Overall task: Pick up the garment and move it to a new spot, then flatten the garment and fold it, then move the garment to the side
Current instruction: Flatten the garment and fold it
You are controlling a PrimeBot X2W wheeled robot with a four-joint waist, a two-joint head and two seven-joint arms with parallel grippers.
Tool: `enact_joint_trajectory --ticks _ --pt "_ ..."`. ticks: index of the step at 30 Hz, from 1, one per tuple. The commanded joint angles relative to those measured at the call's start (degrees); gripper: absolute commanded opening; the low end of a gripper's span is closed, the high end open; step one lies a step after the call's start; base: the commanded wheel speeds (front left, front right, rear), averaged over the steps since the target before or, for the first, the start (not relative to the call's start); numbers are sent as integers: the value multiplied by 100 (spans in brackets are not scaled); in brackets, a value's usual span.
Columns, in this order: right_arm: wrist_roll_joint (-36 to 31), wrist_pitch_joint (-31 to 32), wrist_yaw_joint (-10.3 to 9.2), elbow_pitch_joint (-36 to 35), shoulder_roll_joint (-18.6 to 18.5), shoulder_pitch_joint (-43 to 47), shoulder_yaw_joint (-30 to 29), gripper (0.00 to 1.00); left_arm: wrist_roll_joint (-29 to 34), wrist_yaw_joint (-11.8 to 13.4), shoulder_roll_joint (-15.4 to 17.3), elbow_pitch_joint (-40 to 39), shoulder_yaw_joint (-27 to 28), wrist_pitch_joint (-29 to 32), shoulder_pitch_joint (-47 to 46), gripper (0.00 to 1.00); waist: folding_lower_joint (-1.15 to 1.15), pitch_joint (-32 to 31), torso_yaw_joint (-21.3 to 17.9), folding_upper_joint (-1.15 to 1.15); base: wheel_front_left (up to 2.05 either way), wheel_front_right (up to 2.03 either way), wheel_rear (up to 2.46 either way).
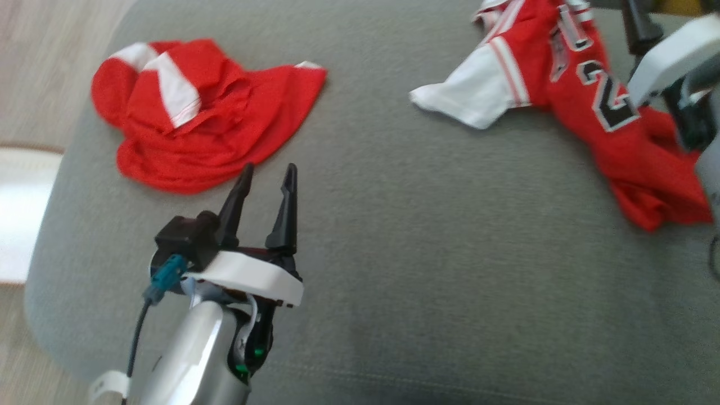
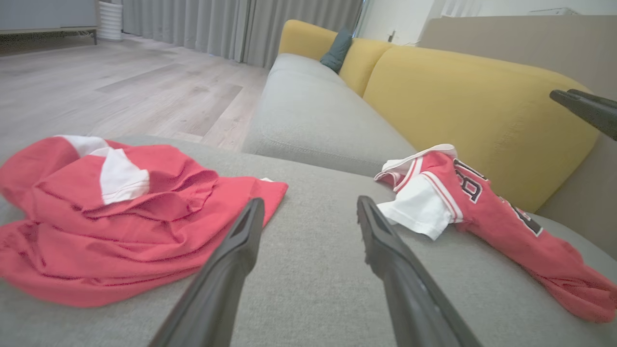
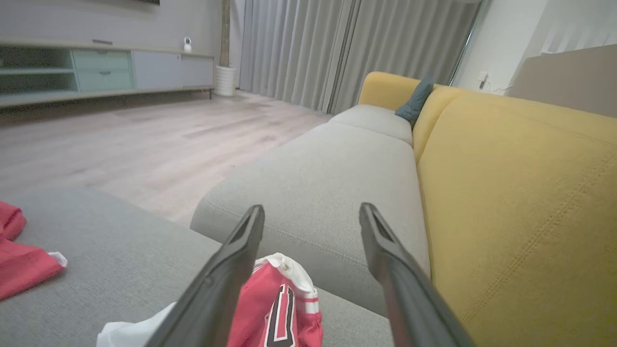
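A red jersey garment (image 1: 607,107) with white sleeves and black numbers lies crumpled on the grey sofa seat (image 1: 405,225) at the far right; it also shows in the left wrist view (image 2: 482,207). My right gripper (image 3: 311,212) hovers open high to the right of its collar end (image 3: 284,308), nothing between the fingers. A second red garment (image 1: 208,112) with white patches lies bunched at the far left. My left gripper (image 1: 269,171) stands open over bare cushion just beside that garment's near edge, its fingers (image 2: 241,241) not touching the cloth.
The yellow backrest (image 3: 520,193) rises behind the jersey. The seat's rounded left edge (image 1: 50,214) drops to wood floor (image 2: 120,86). Another grey cushion (image 3: 337,168) continues beyond, with a dark pillow (image 3: 414,101). My right arm's white housing (image 1: 672,53) hangs over the jersey.
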Motion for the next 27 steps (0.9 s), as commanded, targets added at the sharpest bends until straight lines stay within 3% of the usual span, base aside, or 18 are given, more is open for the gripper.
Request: enact_joint_trajectory --ticks 1,11,18,27 --pt "107 -239 -4 -190 133 352 -112 100 55 -38 34 -192 269 -69 -17 100 0 -318 -349 0 0 0 0" --pt "99 -620 -4 -1344 793 2190 -1207 100 97 -33 34 -359 574 -69 285 100 0 -748 -1112 0 0 0 0" --pt "-516 -638 -4 -2726 1766 3951 -1982 100 179 -51 33 -474 722 -69 478 100 0 -766 -1588 0 0 0 0" --pt "-1090 -640 -4 -3467 2136 4987 -2102 100 239 -103 33 -474 725 -69 526 100 0 -701 -1892 0 0 0 0"
